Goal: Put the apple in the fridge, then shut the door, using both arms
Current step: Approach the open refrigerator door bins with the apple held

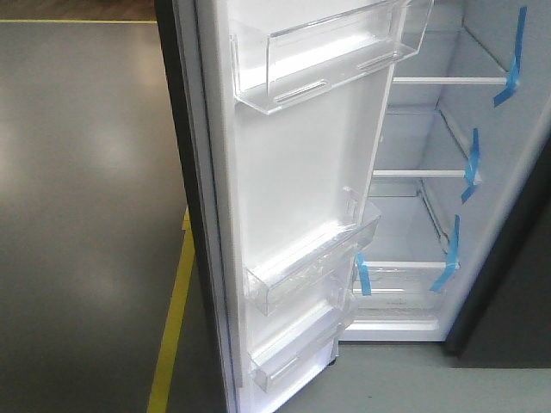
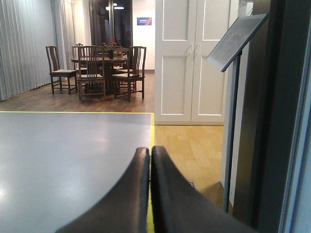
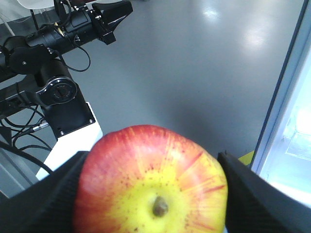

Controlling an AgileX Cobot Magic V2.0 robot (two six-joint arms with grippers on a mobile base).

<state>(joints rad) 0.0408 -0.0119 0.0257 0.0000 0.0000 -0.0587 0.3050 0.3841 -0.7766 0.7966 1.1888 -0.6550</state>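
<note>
step: carrying apple (image 3: 150,182) to fridge (image 1: 413,129) | my right jaws clamped on it, left jaws together | next: I must reach a shelf (image 1: 417,173)

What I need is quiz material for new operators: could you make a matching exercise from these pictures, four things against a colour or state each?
Things
1. apple
2. left gripper
3. door
4. tape strips

Colours and states
A. blue
B. standing open
C. held in the right gripper
D. shut, holding nothing

Pairs: 1-C, 2-D, 3-B, 4-A.
</note>
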